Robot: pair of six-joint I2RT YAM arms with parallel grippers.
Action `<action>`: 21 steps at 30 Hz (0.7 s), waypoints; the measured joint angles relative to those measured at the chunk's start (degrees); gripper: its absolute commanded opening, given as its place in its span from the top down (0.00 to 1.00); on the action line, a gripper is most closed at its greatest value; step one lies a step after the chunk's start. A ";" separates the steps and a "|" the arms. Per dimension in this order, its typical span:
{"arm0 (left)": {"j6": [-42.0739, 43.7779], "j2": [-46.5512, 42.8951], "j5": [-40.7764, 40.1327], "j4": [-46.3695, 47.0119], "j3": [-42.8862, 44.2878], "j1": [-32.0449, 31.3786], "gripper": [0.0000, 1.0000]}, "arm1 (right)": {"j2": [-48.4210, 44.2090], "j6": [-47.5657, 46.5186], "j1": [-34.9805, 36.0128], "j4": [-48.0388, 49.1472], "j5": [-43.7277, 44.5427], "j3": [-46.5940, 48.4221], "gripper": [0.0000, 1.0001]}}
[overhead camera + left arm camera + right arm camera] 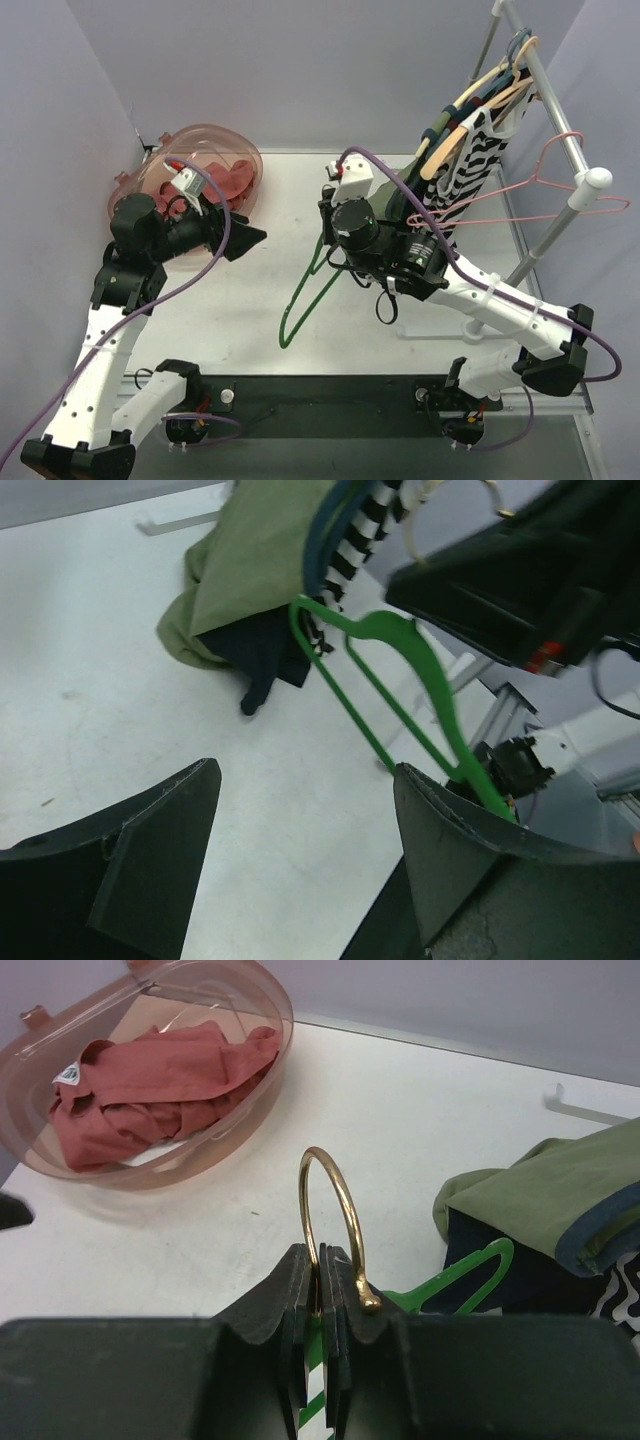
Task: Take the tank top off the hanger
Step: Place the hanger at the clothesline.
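Observation:
My right gripper (320, 1252) is shut on the gold hook (330, 1175) of a green hanger (300, 300), which hangs slanted below it over the table. The tank top (250, 570), red, lies bunched in the pink basket. It no longer touches the hanger. In the right wrist view the tank top (560, 1185) sits to the left of the hanger (460, 1270). My left gripper (305, 770) is open and empty, aimed at the hanger from the left (250, 238).
A pink translucent basket (250, 160) holding the red tank top stands at the back left. At the right, a metal rack (555, 110) carries a striped garment (470, 170) on wooden hangers and a bare pink hanger (560, 190).

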 measured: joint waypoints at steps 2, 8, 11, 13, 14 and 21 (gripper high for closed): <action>-0.09 -2.34 3.17 0.00 -0.42 -0.31 0.19 | 1.77 -0.26 -0.04 0.26 1.31 0.92 1.00; -0.02 -5.53 10.34 0.00 -3.41 -0.87 0.19 | 8.26 -0.28 -0.61 -1.14 4.74 7.56 1.00; 0.26 -5.09 11.96 -0.24 -4.48 -1.55 0.19 | 10.80 0.07 -1.29 -1.86 5.55 10.75 1.00; 0.85 -4.68 11.96 -1.03 -4.90 -2.12 0.19 | 12.00 0.35 -1.75 -2.80 5.88 12.26 1.00; 1.40 -4.66 11.93 -1.20 -5.07 -2.40 0.19 | 12.59 0.57 -1.99 -3.32 5.92 12.98 1.00; 5.33 -4.33 9.38 -2.86 -5.40 -3.65 0.21 | 16.04 1.64 -2.71 -5.95 5.95 17.11 1.00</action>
